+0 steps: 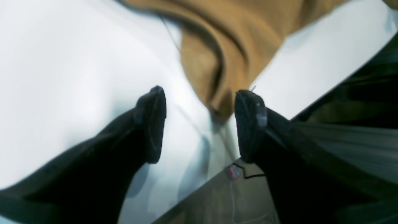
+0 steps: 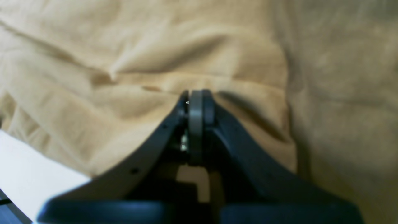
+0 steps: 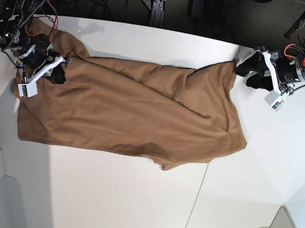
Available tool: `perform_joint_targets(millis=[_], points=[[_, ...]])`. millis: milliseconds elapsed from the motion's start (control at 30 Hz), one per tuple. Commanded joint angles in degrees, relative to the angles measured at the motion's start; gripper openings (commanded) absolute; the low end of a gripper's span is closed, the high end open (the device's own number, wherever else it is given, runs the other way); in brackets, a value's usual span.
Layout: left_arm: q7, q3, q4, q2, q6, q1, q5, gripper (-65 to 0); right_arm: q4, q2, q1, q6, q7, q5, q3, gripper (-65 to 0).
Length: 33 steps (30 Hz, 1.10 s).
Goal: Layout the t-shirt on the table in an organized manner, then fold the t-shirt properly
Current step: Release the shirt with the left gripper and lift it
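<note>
The left wrist view is only slightly soft: the t-shirt [image 1: 217, 53] runs off the top edge, and the floor beyond the worktop [image 1: 62, 62] shows a cable and plug. In the right wrist view the shirt overflows three edges, and whether the right hand [image 2: 196, 102] pinches cloth is hidden. In the base view that hand [image 3: 55, 72] covers the cloth beneath.
</note>
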Motion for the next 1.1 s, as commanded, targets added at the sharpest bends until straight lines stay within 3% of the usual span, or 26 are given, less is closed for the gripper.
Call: perform_joint_targets(millis=[0,267,300,400,433,633,767,867,900,1000,1033,1067], points=[[-2.03,-0.55,0.90,-0.50,-0.54,-0.74,-1.11,-27.7,0.42,0.50,1.29,0.17,0.46,0.50,-0.26,-65.0],[-3.34,-0.42,0.87,4.07,-0.54,-0.74,2.71,-28.1,0.31,0.50,1.64,0.17,0.04,0.92,-0.35,-65.0],[-3.32,-0.42,0.87,4.07,-0.54,-0.74,2.69,-32.0,0.31,0.50,1.64,0.17,0.07,0.92,-0.33,-65.0],[-3.21,-0.42,0.87,3.87,-0.54,-0.57,2.64,-60.0,0.24,0.50,1.60,0.17,0.04,0.28,-0.33,-65.0],[-3.21,-0.44,0.92,3.54,-0.54,-0.59,2.64,-65.0,0.24,0.52,1.60,0.17,0.04,-0.24,-0.33,-65.0],[3.98,-6.82,10.80,-1.66,-0.54,-0.57,-0.87,-65.0,-0.22,2.03,1.16,0.02,0.02,-3.17,-0.33,-65.0],[4.04,-14.14,19.91,-5.90,-0.54,-0.57,-3.17,-65.0,-1.27,3.37,0.96,-0.44,0.04,-3.04,-0.33,-65.0],[4.35,-15.02,22.43,-8.72,-0.54,-0.55,-3.85,-65.0,-1.86,3.54,0.96,-0.42,0.04,-2.49,-0.33,-65.0],[4.39,-14.78,22.43,-9.11,-0.54,-0.55,-4.00,-64.1,-1.90,3.54,0.96,-0.42,0.04,-2.23,-0.33,-65.0],[4.42,-14.36,22.43,-8.83,-0.54,-0.17,-4.74,-33.2,-1.90,3.52,0.98,-0.42,0.09,-1.84,-0.33,-65.0],[4.24,-14.36,22.40,-8.52,-0.54,0.15,-4.70,-27.0,-1.90,3.52,0.98,-0.42,0.07,-1.60,-0.33,-65.0],[4.02,-14.36,22.27,-8.44,-0.54,0.59,-4.63,-25.7,-1.90,3.52,0.96,-0.42,0.07,-1.60,-0.33,-65.0]])
